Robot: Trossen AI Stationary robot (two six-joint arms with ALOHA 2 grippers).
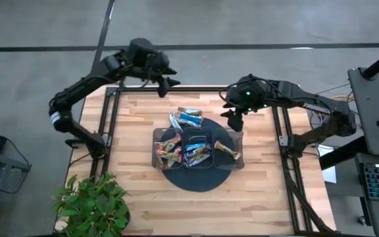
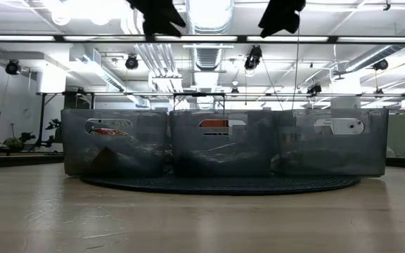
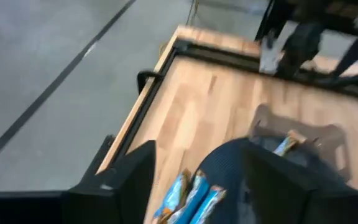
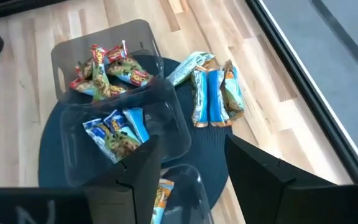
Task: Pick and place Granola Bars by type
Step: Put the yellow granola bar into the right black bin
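Wooden table (image 1: 143, 197) with dark mat at centre

Light plank top inside a black frame (image 1: 114, 125). Round dark mat (image 1: 199, 179) lying flat mid-table, carrying three separate clear bins. Loose light blue Granola Bars (image 1: 187, 118) clustered just beyond the bins, on the mat's far edge and the wood. Leafy green plant (image 1: 91, 205) at one near corner.

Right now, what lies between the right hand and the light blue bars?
Only bare wood table, seen in the high view, separates right hand from light blue bars.

Glossy foil Granola Bars (image 4: 213, 93), translucent plastic bins (image 4: 135, 37), pale wood table (image 1: 143, 191)
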